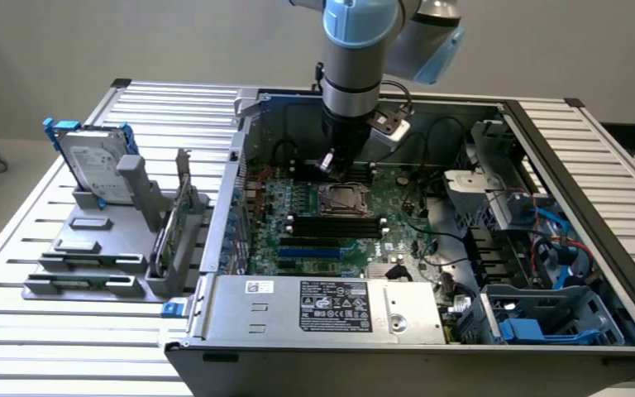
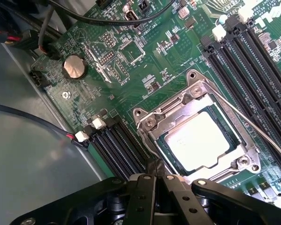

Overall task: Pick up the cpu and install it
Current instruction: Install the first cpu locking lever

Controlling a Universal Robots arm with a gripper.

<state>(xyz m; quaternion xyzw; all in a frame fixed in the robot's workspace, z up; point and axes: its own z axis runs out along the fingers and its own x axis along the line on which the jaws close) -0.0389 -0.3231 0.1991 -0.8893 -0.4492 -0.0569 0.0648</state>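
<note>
The cpu [image 2: 200, 139] lies flat inside the metal-framed socket [image 2: 150, 123] of the green board, its silvery top facing up. In the exterior view the cpu [image 1: 341, 198] sits in the socket near the middle of the open computer case. My gripper [image 2: 155, 165] hangs just off one edge of the socket, its black fingers pressed together with nothing between them. In the exterior view my gripper [image 1: 333, 164] hovers a little above and behind the socket, below the arm's grey and blue wrist.
A thin socket lever [image 2: 253, 125] runs slantwise past the socket. Black memory slots [image 2: 117, 140] flank it. Cables [image 2: 33, 119] cross the case wall. A hard drive [image 1: 92, 161] with blue brackets stands on a grey rack at the exterior view's left. The power supply [image 1: 329, 306] fills the case front.
</note>
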